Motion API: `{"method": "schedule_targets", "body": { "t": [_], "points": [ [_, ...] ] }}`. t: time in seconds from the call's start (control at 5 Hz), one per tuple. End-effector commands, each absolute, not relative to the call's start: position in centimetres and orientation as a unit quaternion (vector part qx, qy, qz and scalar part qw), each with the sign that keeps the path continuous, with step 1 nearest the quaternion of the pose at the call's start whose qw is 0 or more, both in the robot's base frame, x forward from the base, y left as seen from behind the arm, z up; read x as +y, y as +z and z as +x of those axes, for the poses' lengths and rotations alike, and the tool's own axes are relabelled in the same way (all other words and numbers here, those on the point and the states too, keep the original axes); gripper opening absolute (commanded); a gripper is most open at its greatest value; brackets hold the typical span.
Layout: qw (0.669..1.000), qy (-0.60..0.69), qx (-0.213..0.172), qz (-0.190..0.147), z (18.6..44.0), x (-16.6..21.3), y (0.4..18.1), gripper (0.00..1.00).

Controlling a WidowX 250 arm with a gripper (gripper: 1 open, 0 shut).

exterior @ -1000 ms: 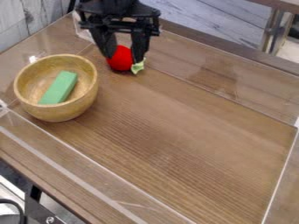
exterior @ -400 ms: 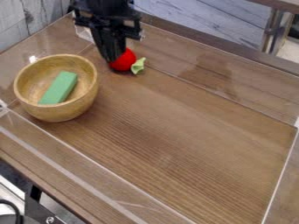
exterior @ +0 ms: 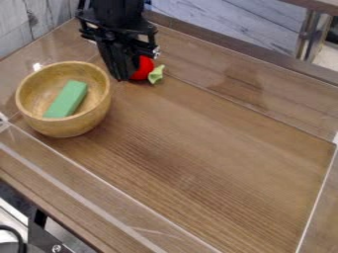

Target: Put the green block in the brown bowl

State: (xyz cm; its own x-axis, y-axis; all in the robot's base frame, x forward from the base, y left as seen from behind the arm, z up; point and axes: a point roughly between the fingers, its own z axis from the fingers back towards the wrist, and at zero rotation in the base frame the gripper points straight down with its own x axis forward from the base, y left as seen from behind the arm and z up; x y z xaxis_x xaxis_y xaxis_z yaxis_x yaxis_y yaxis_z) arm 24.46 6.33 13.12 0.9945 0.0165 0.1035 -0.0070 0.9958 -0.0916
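Observation:
The green block (exterior: pixel 66 98) lies flat inside the brown bowl (exterior: pixel 38 119) at the left of the table. My gripper (exterior: pixel 126 65) points down at the back of the table, right of and behind the bowl. Its dark fingers are closed, at the left side of a red round object (exterior: pixel 140 67) with a small green piece (exterior: pixel 156 73) on its right side. The red object rests on the table, partly hidden by the fingers. Nothing is lifted.
A clear low wall (exterior: pixel 158 229) rims the wooden table along the front and left. Open wood surface (exterior: pixel 211 138) stretches across the middle and right. A grey floor and a table leg (exterior: pixel 306 40) show beyond the back edge.
The jaws went from wide to closed and are still closed now. The wrist has rolled and the hand has shifted slightly left. The green block and the bowl have not moved.

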Motion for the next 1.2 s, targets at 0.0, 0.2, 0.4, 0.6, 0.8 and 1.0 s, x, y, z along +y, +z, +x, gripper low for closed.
{"method": "schedule_targets", "body": {
  "t": [0.0, 0.2, 0.4, 0.6, 0.8, 1.0],
  "points": [
    [0.996, -0.024, -0.079, -0.036, 24.8, 6.5, 16.1, 1.0],
    [0.997, 0.006, -0.075, -0.032, 24.1, 8.3, 15.4, 0.0],
    [0.996, 0.034, -0.073, -0.029, 23.3, 10.0, 15.0, 0.0],
    [0.997, 0.028, -0.072, -0.031, 23.6, 8.7, 15.7, 1.0],
    [0.996, 0.031, -0.073, -0.034, 24.2, 8.8, 15.9, 1.0],
    [0.996, 0.037, -0.074, -0.037, 24.8, 9.0, 16.1, 1.0]
  ]
}}
